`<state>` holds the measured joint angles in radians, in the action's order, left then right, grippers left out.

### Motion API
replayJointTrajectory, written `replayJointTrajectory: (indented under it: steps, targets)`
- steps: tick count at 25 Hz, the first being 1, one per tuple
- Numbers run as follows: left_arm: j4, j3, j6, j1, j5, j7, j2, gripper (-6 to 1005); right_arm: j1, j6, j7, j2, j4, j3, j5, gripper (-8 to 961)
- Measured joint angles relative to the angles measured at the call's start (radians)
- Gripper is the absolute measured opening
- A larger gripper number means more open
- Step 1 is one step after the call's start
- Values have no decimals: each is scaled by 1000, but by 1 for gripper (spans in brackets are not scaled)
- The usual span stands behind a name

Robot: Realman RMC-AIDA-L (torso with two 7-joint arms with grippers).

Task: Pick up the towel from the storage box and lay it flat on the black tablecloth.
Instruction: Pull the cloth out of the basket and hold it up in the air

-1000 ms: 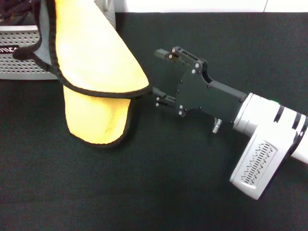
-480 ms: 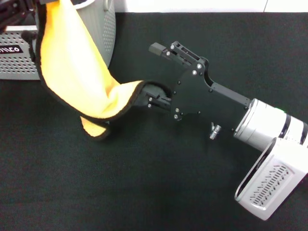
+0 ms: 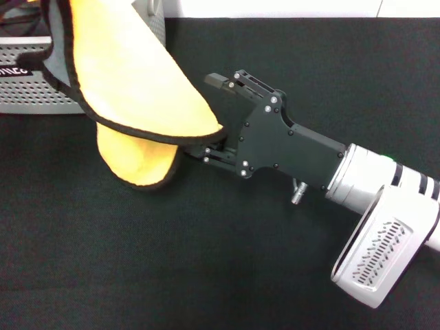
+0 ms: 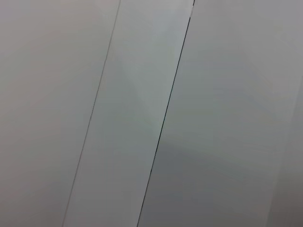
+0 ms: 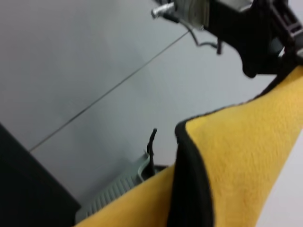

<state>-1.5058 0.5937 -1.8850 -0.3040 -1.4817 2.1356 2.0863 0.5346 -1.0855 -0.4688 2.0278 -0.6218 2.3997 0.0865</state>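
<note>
The towel (image 3: 130,82) hangs yellow face out from the upper left, in front of the storage box (image 3: 27,93). Its lower fold hangs above the black tablecloth (image 3: 206,261). My right gripper (image 3: 213,117) reaches in from the right, open, with the towel's black-edged corner between its two fingers and just over the lower finger (image 3: 214,155). The right wrist view shows the towel (image 5: 246,156) close up, with my left gripper (image 5: 279,52) above it, shut on the towel's top edge. In the head view the left gripper is out of frame.
The grey box's rounded corner (image 3: 157,27) stands just behind the towel. A white wall strip (image 3: 275,8) borders the cloth's far edge. The right arm's white wrist housing (image 3: 385,240) hangs over the cloth at lower right. The left wrist view holds only grey wall panels (image 4: 151,113).
The towel, pulled narrow and leftward half a second ago, has swung back wide with its corner at the right gripper. The right gripper has crept left toward it.
</note>
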Motion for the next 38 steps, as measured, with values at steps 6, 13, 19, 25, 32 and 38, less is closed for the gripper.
replayJointTrajectory:
  steps: [6,13,19,25,32,38]
  targets:
    - [18,0,0,-1,-5,-8,1,4,-3,-83,9,0,-25,16,0,720]
    - [21,0,0,2,-29,-16,1,3,-13,-150,2,0,-37,17,-3,696]
    - [34,0,0,-8,-47,-19,2,3,-15,-169,-21,0,-44,-4,-1,665]
    - [39,0,0,-5,-69,-22,3,3,-23,-207,-58,0,-58,-24,1,596]
    - [85,0,8,-39,-71,-30,3,4,28,-161,-56,0,-66,4,2,584]
    - [123,0,11,-60,-75,-40,3,4,51,-109,-57,0,-95,36,9,551]
